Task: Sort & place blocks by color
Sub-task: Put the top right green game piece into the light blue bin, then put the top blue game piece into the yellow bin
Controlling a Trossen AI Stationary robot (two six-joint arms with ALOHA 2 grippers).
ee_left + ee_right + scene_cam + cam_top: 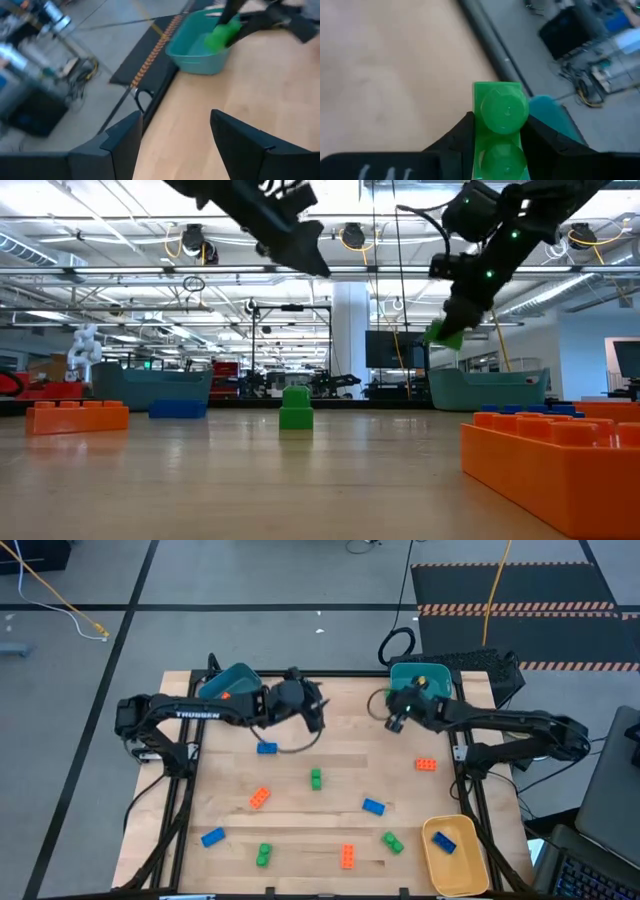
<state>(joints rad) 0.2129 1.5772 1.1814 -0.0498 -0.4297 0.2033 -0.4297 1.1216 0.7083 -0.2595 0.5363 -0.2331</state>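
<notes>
My right gripper [450,320] is shut on a green block [501,120], raised by the far right teal bin [432,676]; the left wrist view shows this block [220,35] over the bin's wall [200,60]. My left gripper [175,145] is open and raised clear of the table, near the far left teal bin [238,680], which holds an orange block [227,696]. Several orange, green and blue blocks lie flat on the table, among them a blue one [267,748], a green one [316,778] and an orange one [259,797]. My right gripper pinches the green block between its two fingers, one on each long side [477,135]. The fingers slant downward and the block [445,335] sits at their free ends. It is lifted clear of the table, and its studded face [504,107] shows toward the wrist camera.
A yellow bin [470,865] at the near right corner holds a blue block [445,842]. More blocks lie near: orange [426,765], blue [373,806], green [392,842], orange [347,856], green [264,855], blue [212,837]. A cable [300,745] loops in the air from the left arm's wrist.
</notes>
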